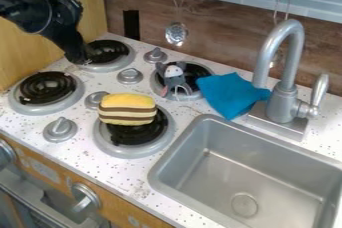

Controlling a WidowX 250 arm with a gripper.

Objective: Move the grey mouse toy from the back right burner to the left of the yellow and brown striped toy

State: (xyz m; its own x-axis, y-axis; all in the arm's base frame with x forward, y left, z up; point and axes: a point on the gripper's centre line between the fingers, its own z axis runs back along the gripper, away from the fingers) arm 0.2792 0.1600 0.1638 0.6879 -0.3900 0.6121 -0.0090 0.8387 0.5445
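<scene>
1. Gray sink (280,174), drain (244,205) down in the bottom
2. Silver faucet (284,103) behind it, lever handle (319,92) on the right
3. Crumpled blue cloth (229,93), pretty much right by the faucet
4. Little gray toy mouse (174,73) chilling on a burner (197,72)
5. Shiny utensil (176,34) hanging by the brownish back wall (224,39)

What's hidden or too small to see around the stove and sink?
All in the camera view:
- back burner: left rim, behind the gripper
- burner under the yellow striped toy: part covered
- counter: patch beneath the blue cloth
- sink: near end, cut off by the bottom edge
- mouse toy: face too small
</scene>
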